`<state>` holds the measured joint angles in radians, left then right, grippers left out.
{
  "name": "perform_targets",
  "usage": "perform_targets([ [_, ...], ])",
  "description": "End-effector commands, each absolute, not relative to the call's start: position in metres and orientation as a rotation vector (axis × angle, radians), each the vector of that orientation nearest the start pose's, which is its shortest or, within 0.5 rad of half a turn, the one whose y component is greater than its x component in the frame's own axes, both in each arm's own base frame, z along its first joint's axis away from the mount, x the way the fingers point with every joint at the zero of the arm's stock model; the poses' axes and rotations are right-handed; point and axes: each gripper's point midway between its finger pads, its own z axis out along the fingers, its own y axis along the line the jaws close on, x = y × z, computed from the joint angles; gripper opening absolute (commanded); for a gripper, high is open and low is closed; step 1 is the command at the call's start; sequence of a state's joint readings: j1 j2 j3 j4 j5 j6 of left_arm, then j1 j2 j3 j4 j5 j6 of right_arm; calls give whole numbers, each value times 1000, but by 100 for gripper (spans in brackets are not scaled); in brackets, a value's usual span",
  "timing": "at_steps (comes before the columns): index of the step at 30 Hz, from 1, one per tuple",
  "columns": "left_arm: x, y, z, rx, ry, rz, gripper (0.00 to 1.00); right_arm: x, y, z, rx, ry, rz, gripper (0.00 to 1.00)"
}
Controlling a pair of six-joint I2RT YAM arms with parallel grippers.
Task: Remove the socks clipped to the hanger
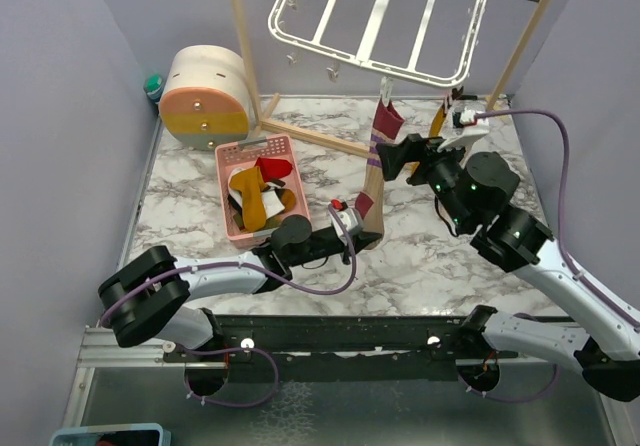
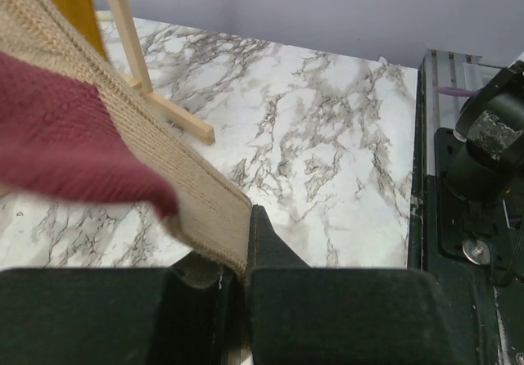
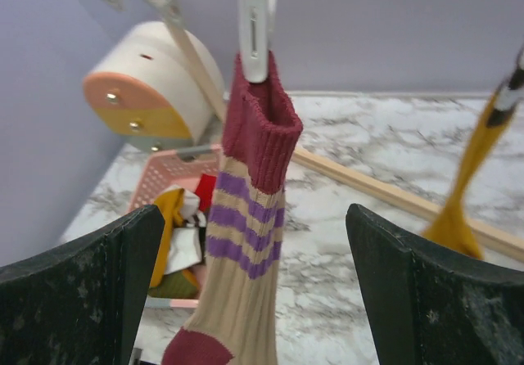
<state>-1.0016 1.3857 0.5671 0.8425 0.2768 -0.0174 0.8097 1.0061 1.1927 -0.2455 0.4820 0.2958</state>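
A beige sock (image 1: 375,181) with a maroon cuff and purple stripes hangs from a white clip (image 3: 255,29) of the white hanger (image 1: 330,61). Its lower end is stretched down to my left gripper (image 1: 357,226), which is shut on it. In the left wrist view the beige fabric (image 2: 176,189) runs into the closed jaws of the left gripper (image 2: 242,267). My right gripper (image 1: 393,156) is open beside the cuff. In its wrist view the sock (image 3: 246,250) hangs between the right gripper's (image 3: 254,218) wide-apart fingers (image 3: 90,291), touching neither. A mustard sock (image 3: 468,185) hangs clipped further right.
A pink basket (image 1: 232,156) left of the sock holds several loose socks. Behind it stands a round wooden drawer box (image 1: 205,94). The wooden rack's floor rail (image 1: 310,138) and upright poles (image 1: 243,46) run behind the hanging socks.
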Motion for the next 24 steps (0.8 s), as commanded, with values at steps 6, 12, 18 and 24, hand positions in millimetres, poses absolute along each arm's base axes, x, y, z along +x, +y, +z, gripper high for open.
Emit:
perform_targets([
  [6, 194, -389, 199, 959, 1346, -968, 0, 288, 194, 428, -13, 1532, 475, 100],
  [12, 193, -390, 200, 962, 1349, -968, 0, 283, 202, 447, -34, 1401, 563, 100],
  [18, 199, -391, 199, 946, 1368, -946, 0, 314, 190, 448, 131, 1521, 392, 96],
  [24, 200, -398, 193, 950, 1392, -955, 0, 336, 187, 463, 193, 1569, 238, 93],
])
